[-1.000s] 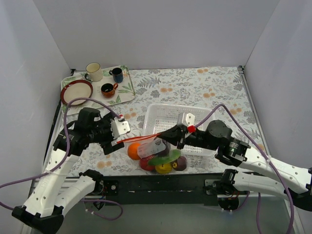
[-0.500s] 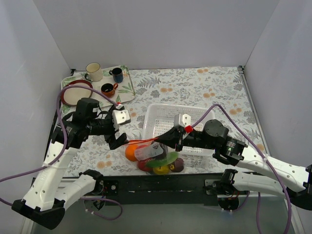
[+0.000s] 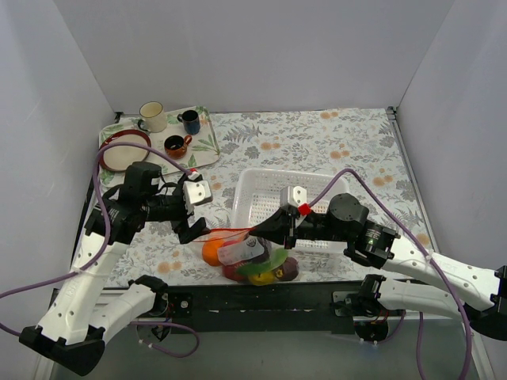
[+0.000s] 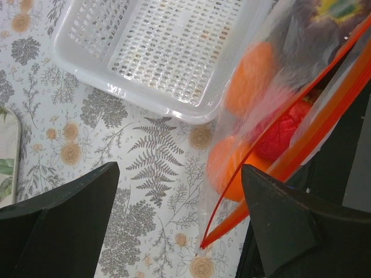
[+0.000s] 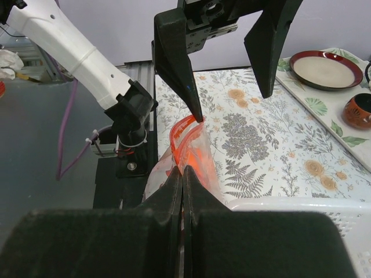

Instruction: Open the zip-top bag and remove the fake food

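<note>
1. Zip-top bag is down at the near edge of the table, roughly in the middle between the two arms. More on it in 4.
2. Far left at the back there's a tray with a red-rimmed plate and three mugs, well apart from the action.
3. Left gripper hovers just left of the bag, fingers spread wide and holding nothing. In the right wrist view one fingertip sits right at the end of the zipper strip. Can't tell if it touches.
4. The bag itself is clear, with the fake food bulging inside: orange, red, green, yellow, maroon.
5. Right gripper has its fingers squeezed together, pinching the bag's mouth by the strip.
6. White mesh basket sits just behind the bag, under the right arm.
</note>
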